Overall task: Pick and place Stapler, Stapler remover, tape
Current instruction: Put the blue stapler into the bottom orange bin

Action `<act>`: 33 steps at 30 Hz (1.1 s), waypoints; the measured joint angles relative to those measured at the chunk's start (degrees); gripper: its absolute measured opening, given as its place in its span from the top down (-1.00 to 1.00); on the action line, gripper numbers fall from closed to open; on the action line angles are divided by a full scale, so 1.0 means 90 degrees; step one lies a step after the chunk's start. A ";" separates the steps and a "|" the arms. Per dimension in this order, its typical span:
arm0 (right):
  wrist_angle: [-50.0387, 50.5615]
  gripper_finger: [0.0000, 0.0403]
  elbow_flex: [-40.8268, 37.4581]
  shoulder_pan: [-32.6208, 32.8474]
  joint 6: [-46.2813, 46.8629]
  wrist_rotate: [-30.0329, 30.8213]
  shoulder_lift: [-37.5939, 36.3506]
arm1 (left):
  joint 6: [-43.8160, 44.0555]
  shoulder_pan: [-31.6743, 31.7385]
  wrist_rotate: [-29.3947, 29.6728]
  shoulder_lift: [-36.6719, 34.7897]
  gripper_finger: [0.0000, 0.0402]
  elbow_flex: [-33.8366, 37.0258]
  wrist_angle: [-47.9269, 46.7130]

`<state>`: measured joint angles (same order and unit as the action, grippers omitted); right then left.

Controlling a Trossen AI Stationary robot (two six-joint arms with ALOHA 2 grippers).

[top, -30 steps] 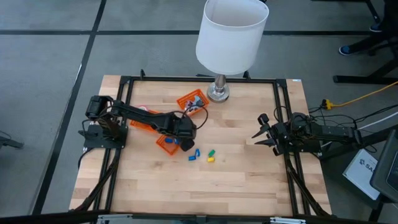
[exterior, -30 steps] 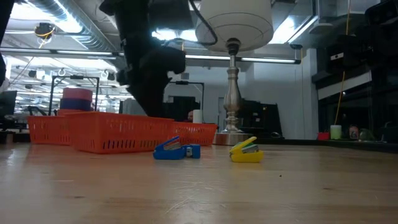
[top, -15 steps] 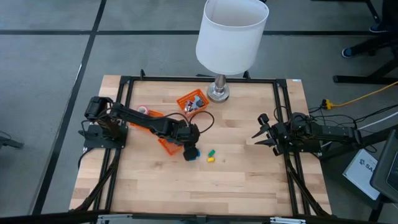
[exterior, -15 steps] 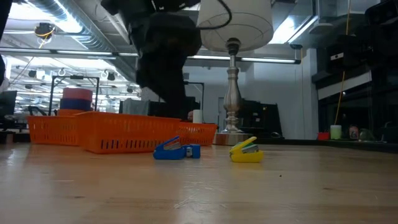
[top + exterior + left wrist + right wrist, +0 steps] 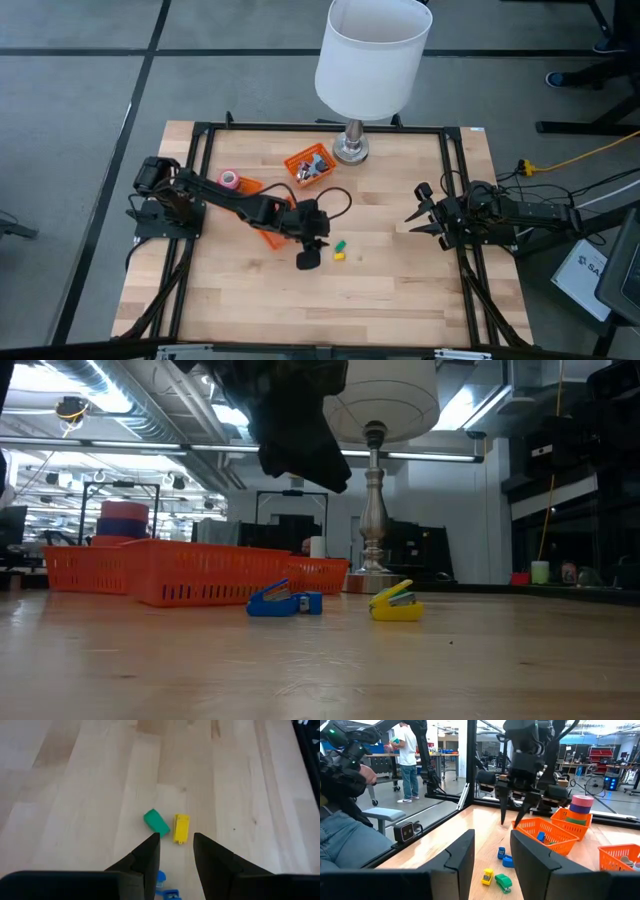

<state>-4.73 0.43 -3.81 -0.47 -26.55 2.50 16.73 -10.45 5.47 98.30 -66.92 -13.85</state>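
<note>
My left gripper (image 5: 308,257) is open and hovers above the table just off the near basket (image 5: 266,236). Under it lie small stapler-like pieces: two blue ones (image 5: 162,880), hidden by the gripper in the high view, a green one (image 5: 340,244) and a yellow one (image 5: 338,257). In the left wrist view, green (image 5: 156,820) and yellow (image 5: 181,827) lie flat on the wood just beyond my fingertips (image 5: 176,837). A stack of tape rolls (image 5: 581,810) stands in an orange basket; a pink roll (image 5: 229,178) shows from above. My right gripper (image 5: 413,205) waits open at the table's right side.
A second orange basket (image 5: 308,165) holding small items sits near the lamp base (image 5: 350,150), whose white shade (image 5: 370,55) overhangs the far edge. A black frame (image 5: 450,170) rims the table. Bare wood lies toward the near edge. People show in the room beyond (image 5: 410,755).
My left gripper has moved from over the near orange basket toward the table's near edge and a little right, ending above the blue pieces, which it now covers in the high view. The pink tape roll has come into sight behind the arm. The small pieces have stayed put.
</note>
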 joint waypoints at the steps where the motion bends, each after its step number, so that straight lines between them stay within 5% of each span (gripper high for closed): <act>1: -0.0001 0.36 0.0000 -0.0002 0.0000 0.0000 0.0000 | 0.0034 -0.0031 0.0005 0.0000 0.43 0.0000 0.0007; 33: 0.0000 0.36 0.0000 0.0000 -0.0001 0.0001 0.0001 | 0.0070 -0.0430 -0.0004 0.0000 0.43 0.0000 -0.0204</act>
<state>-4.73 0.43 -3.81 -0.47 -26.55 2.50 17.36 -14.32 5.44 98.30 -66.92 -15.69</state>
